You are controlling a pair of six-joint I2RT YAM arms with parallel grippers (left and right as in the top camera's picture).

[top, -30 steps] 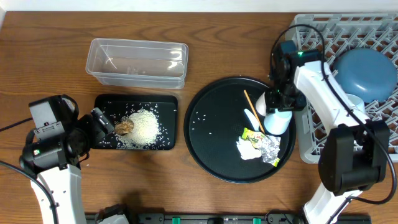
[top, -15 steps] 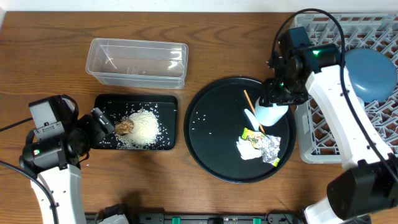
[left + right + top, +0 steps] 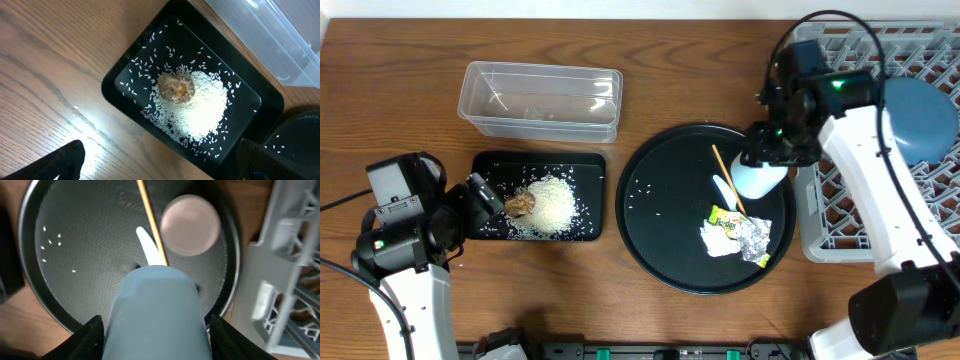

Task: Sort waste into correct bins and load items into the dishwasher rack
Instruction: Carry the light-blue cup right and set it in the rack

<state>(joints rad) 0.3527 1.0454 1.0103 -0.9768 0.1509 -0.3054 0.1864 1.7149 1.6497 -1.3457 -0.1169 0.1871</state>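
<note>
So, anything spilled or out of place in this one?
A few stray rice grains lie on the left part of the round black tray, apart from the rice pile in the shallow black tray; more grains are scattered around that pile. Nothing looks damaged.

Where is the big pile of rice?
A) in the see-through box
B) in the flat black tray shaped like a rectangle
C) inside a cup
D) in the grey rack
B: the pile of rice lies in the flat black tray with a brown lump at its edge, while the see-through box behind it holds no rice.
</note>
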